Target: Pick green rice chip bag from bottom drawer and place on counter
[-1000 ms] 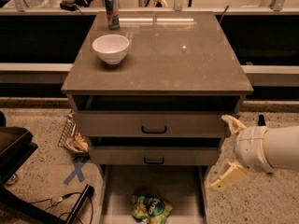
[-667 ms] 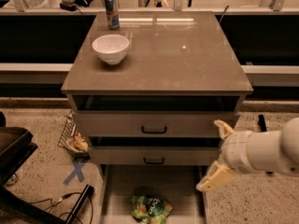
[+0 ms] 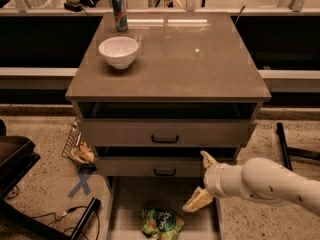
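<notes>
The green rice chip bag (image 3: 161, 222) lies crinkled on the pale floor of the pulled-out bottom drawer (image 3: 129, 199), near its front. My gripper (image 3: 201, 180) hangs on the white arm coming in from the right. It is open, with one cream finger up by the middle drawer's front and the other down over the bottom drawer's right side. It is above and to the right of the bag, not touching it. The counter (image 3: 200, 59) is the glossy brown-grey top of the cabinet.
A white bowl (image 3: 118, 52) and a drink can (image 3: 119, 5) stand on the counter's left part. Two drawers with black handles (image 3: 165, 139) sit above the bottom drawer. A wire basket (image 3: 75, 145), a blue floor cross (image 3: 82, 183) and a dark object (image 3: 15, 159) are left.
My arm and gripper have moved left and down, from beside the cabinet's right edge to over the right side of the open bottom drawer. The bag has not moved.
</notes>
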`<control>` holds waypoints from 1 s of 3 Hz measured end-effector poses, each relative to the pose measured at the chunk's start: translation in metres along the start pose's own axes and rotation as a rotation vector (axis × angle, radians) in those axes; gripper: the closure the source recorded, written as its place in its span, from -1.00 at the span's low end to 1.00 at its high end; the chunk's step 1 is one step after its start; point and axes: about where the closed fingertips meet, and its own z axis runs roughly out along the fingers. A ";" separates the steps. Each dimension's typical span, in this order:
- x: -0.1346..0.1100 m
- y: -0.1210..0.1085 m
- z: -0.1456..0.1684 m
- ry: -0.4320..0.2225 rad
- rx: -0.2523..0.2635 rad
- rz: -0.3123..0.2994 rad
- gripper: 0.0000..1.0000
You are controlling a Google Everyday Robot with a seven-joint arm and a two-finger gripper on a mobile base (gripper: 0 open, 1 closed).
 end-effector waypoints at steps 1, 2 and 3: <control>0.036 0.008 0.050 0.000 -0.015 0.005 -1.00; 0.066 0.019 0.078 0.058 -0.032 0.016 -1.00; 0.066 0.019 0.078 0.058 -0.033 0.014 -1.00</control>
